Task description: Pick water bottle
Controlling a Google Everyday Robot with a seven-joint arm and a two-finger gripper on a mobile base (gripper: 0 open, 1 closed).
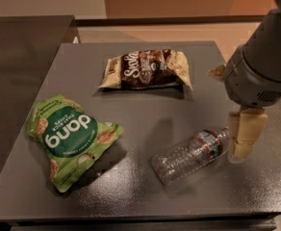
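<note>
The water bottle (191, 154) is a clear ribbed plastic bottle with a red-edged label band. It lies on its side at the front right of the dark grey table (145, 107), neck pointing right. My gripper (244, 142) hangs from the grey arm at the right, its tan fingers (246, 131) pointing down just at the bottle's neck end, covering the cap.
A green "dang" snack bag (68, 138) lies at the front left. A brown and cream snack bag (147, 70) lies at the back middle. A darker counter (15, 57) adjoins the table on the left. The table's right edge is near the gripper.
</note>
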